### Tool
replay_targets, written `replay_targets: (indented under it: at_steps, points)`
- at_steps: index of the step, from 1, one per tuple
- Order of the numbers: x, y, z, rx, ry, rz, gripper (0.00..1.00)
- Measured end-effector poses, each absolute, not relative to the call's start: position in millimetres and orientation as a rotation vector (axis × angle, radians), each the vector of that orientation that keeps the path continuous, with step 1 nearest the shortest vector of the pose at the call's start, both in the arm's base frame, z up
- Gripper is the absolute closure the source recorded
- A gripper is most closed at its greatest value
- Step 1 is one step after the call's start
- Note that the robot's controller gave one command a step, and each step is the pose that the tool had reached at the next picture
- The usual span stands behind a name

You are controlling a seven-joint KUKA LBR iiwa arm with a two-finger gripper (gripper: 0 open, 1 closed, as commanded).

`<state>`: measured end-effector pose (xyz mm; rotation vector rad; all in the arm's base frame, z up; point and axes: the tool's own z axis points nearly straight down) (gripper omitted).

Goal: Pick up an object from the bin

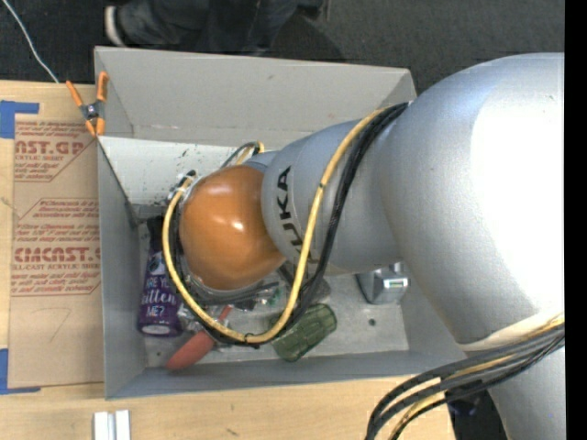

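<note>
Reaching into the grey metal bin from the right, the big silver robot arm points down at the bin's left part. A round orange cover on its wrist, w/ yellow & black cables looped round it, sits on top of the gripper. So I can't tell how wide the gripper is spread, or if it has hold of anything.

Nearest things:
- A purple can w/ white letters lies just left of the cover, by the bin's left wall.
- A small red-orange stick-shaped thing lies below the can, nr the bin's btm-left corner.
- A dark green lumpy thing lies at the btm, right by the cable loop.
- A small grey metal piece rests further right, next to the arm.

Can't tell which of these the gripper is over.
</note>
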<state>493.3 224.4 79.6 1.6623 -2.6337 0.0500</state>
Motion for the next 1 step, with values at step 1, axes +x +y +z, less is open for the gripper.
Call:
replay_targets:
  at_steps: [1]
  points:
    - [492.0,225.8,91.6,1.663,-2.637,0.043,1.0]
